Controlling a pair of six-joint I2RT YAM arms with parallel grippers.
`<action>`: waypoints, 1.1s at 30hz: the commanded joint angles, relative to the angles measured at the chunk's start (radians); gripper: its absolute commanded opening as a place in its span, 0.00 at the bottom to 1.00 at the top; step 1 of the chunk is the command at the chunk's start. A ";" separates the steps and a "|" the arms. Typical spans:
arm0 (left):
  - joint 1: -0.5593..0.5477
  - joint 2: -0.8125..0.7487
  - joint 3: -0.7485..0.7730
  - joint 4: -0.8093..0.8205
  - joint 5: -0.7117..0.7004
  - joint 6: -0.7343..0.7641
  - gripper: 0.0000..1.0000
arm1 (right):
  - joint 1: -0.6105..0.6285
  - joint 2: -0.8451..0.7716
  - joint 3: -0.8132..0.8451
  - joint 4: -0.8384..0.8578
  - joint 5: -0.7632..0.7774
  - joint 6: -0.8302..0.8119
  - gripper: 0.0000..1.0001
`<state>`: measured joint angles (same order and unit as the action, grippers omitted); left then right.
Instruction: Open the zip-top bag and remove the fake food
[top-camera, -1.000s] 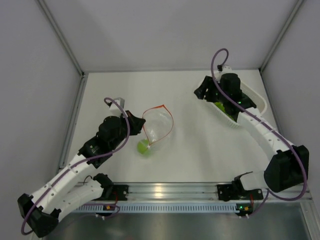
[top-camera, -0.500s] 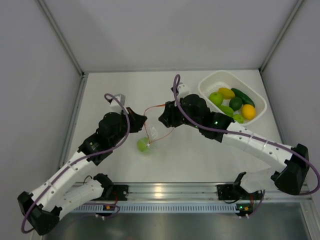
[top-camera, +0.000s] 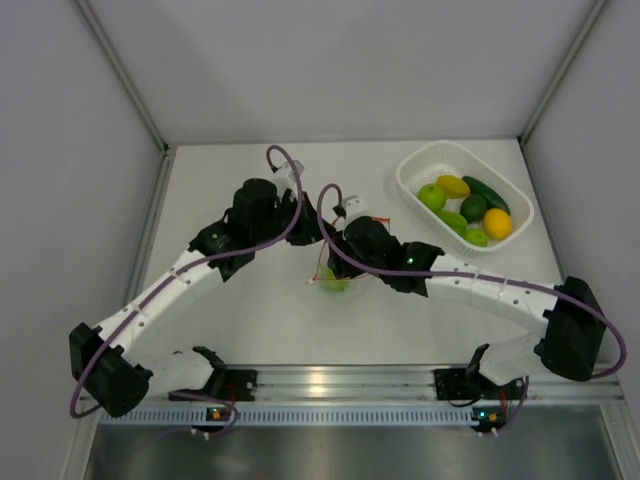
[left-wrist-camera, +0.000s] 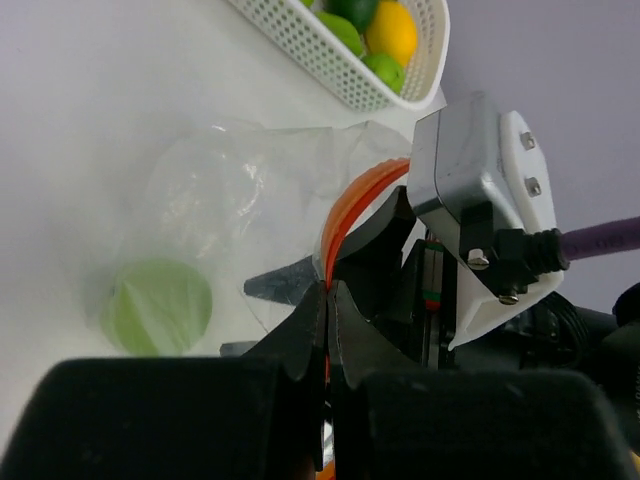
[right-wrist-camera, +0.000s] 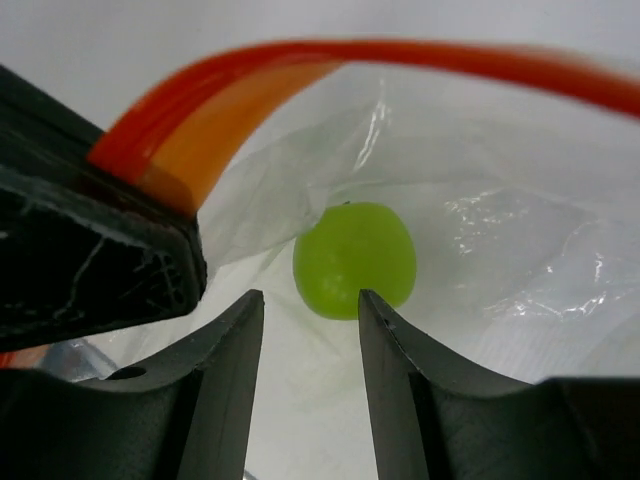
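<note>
Bag (left-wrist-camera: 215, 190) sits mid-table, mouth up, propped open between the two arms. One fruit (right-wrist-camera: 354, 260) is inside it: light green, round, lying on the bottom film.

Left pincer (left-wrist-camera: 327, 300): clamped tight on the strip (left-wrist-camera: 352, 195), pinching the orange-red edge and holding that lip up. From the top view it comes in from about 10 o'clock of the bag.

Right pincer (right-wrist-camera: 310, 340): jaws part open, nothing between them, nose already inside the mouth. The strip arcs overhead in its view, from 9 round to 2 o'clock.

Key relation: the fruit lies dead ahead of the right pincer, at 12 o'clock from the gap, just beyond the fingertips and not touching them. It is roundish, so I see no long axis to line up with. The gap looks slightly narrower than the fruit. The right arm is the nearer one; the left is busy with the lip.

My read: open wider, push straight in, then close. Risk is pinching film with the fruit, or nudging it deeper.

Basket (top-camera: 412, 166) stands at 2 o'clock of the table, well apart from the bag. It holds light-green rounds, a yellow piece, a cucumber, a dark-green round and an orange one.
</note>
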<state>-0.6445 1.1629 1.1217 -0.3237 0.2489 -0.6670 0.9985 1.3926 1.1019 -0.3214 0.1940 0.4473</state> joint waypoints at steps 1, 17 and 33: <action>-0.017 0.056 -0.016 0.078 0.217 -0.029 0.00 | 0.009 -0.043 -0.062 -0.028 0.163 -0.002 0.44; -0.017 0.072 -0.105 0.087 0.112 0.020 0.00 | -0.049 0.107 -0.149 0.123 0.064 0.062 0.51; -0.017 0.086 -0.137 0.087 0.099 0.037 0.00 | -0.049 0.263 -0.131 0.139 0.042 0.074 0.79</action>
<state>-0.6243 1.2724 0.9695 -0.3454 0.1852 -0.5976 0.9524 1.5948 0.9577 -0.1947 0.2565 0.5289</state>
